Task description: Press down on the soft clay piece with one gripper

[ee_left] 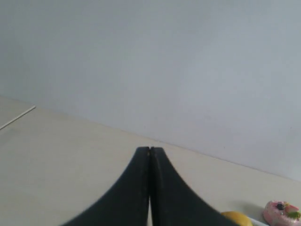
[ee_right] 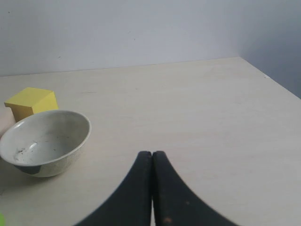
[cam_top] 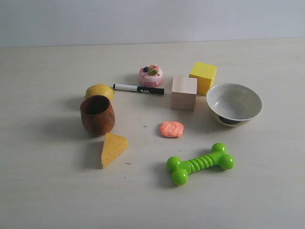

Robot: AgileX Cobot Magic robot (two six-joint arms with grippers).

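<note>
The soft clay piece [cam_top: 171,129], a small salmon-orange flattish lump, lies on the table in the exterior view, in front of the wooden cube [cam_top: 184,93]. Neither arm shows in that view. My left gripper [ee_left: 150,149] is shut with nothing between its black fingers; its view faces the wall and the table's far part. My right gripper [ee_right: 152,154] is also shut and empty, above bare table beside the white bowl [ee_right: 44,141]. The clay is out of sight in both wrist views.
Around the clay stand a pink toy cake [cam_top: 150,75], a marker [cam_top: 138,88], a yellow block [cam_top: 203,76], the bowl [cam_top: 233,103], a green bone toy [cam_top: 200,163], a cheese wedge [cam_top: 113,149], a brown wooden cup [cam_top: 97,114] and a lemon [cam_top: 99,91].
</note>
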